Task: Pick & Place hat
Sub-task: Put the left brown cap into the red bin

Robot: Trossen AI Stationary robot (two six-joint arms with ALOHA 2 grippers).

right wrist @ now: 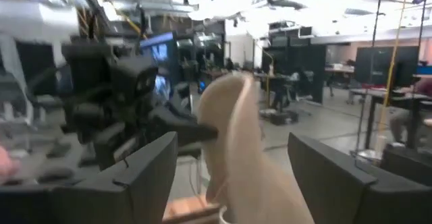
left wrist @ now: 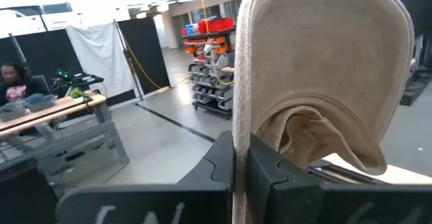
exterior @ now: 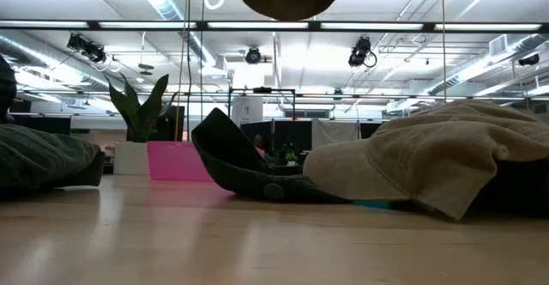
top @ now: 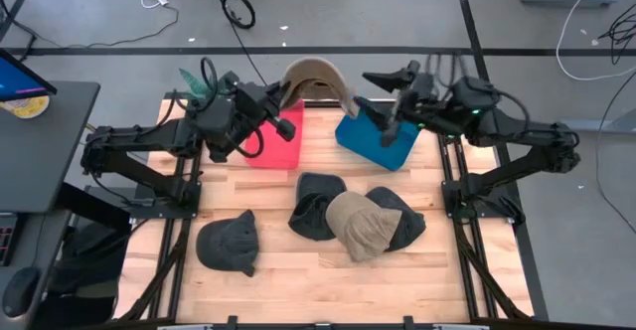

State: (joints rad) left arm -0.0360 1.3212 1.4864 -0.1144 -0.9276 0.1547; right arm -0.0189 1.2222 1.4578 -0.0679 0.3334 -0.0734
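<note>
High view: your left hand is clamped on the tan hat's brim, holding it up above the worktop's far edge between pink bin and blue bin. Right hand gapes wide just beside it, gripping nothing.

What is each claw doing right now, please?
Left claw: shut on the brim of the tan cap, held up between the bins.
Right claw: open, its fingers just beside that cap, gripping nothing.
</note>
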